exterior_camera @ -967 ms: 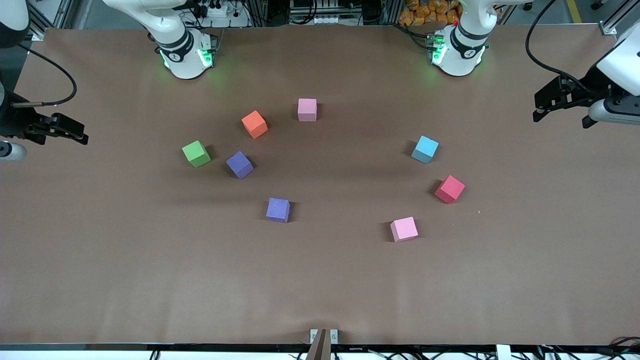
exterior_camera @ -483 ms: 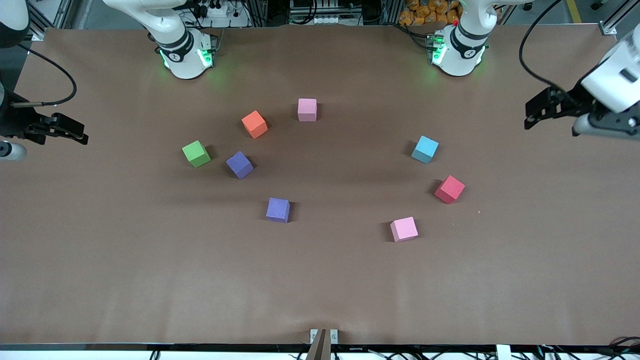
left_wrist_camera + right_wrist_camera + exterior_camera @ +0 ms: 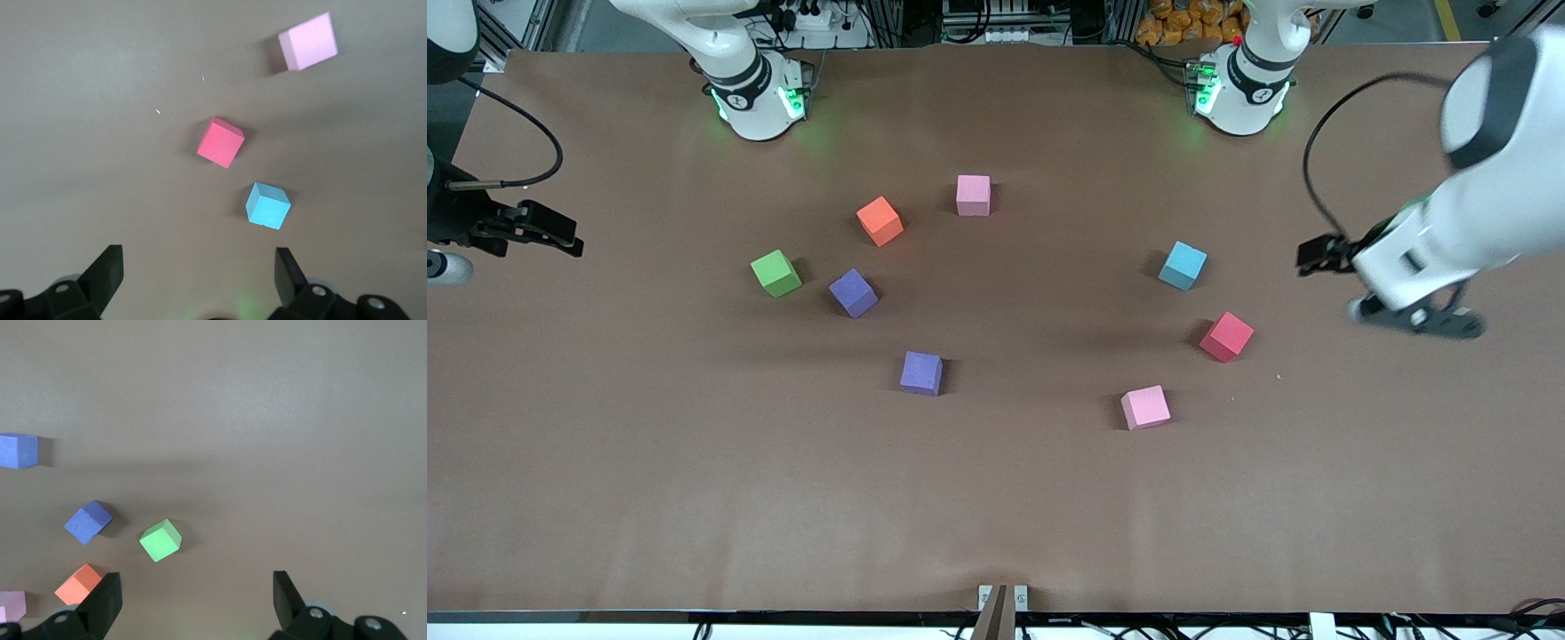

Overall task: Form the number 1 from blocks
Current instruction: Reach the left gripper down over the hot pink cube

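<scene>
While both claws are held with fingers apart and empty, the left claw is seen over the surface near the red block. The right claw waits at its end. Pink blocks and purple blocks lie scattered, apart.

A robotics lab. Two white robot arm bases with glowing green lights are bolted along one edge of a wide worktop covered in plain brown paper. At that same edge stand aluminium frame rails, tangled black cables and power strips, with loose black cables trailing from the arms.
</scene>
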Robot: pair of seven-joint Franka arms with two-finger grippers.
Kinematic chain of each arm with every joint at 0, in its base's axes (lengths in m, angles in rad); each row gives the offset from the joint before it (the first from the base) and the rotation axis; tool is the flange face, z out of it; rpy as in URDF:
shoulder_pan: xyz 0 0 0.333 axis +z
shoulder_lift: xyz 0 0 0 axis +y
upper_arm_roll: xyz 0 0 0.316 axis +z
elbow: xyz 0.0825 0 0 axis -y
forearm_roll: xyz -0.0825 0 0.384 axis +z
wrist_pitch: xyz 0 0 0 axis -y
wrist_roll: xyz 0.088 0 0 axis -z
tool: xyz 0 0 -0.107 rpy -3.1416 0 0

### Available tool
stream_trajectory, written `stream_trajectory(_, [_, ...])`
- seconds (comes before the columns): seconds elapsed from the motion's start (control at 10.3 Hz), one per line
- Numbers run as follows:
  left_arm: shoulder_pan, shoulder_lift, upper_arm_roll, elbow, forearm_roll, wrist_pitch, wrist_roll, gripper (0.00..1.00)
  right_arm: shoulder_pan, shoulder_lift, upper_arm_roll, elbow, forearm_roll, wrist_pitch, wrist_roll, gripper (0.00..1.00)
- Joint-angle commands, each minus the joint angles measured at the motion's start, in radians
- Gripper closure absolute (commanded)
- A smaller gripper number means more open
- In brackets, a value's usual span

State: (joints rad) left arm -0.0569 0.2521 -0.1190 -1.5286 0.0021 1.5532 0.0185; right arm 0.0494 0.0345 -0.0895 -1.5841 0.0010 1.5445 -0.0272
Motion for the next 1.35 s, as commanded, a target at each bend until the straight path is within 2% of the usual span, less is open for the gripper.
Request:
stream_trajectory(0.0, [0.006, 0.056, -0.008, -0.074, 0.026, 0.13, 0.0, 0.0, -0.008, -0.012, 0.005, 0.0, -0.006, -0.009, -0.007, 0.0])
stream_trajectory(0.19, [-0.001, 0.044, -0.023, -0.233, 0.03, 0.321, 0.015, 0.0, -0.008, -0.01, 0.005, 0.0, -0.006, -0.009, -0.007, 0.0])
stream_trajectory(0.48, [0.003, 0.024, -0.082, -0.372, 0.122, 0.474, 0.015, 0.0, -0.005, -0.01, 0.007, -0.002, -0.003, -0.009, -0.005, 0.0])
stream_trajectory(0.77, [0.011, -0.01, -0.109, -0.526, 0.2, 0.658, 0.062, 0.0, 0.004, -0.01, 0.01, -0.005, 0.005, -0.01, -0.005, 0.0])
stream_trajectory(0.97, [0.022, -0.002, -0.11, -0.583, 0.203, 0.746, 0.118, 0.0, 0.041, -0.021, 0.013, -0.042, 0.008, -0.01, -0.004, 0.0])
stream_trajectory(1.26, [0.055, 0.045, -0.11, -0.594, 0.203, 0.797, 0.228, 0.0, 0.116, -0.022, 0.013, -0.098, 0.011, 0.002, 0.006, 0.0])
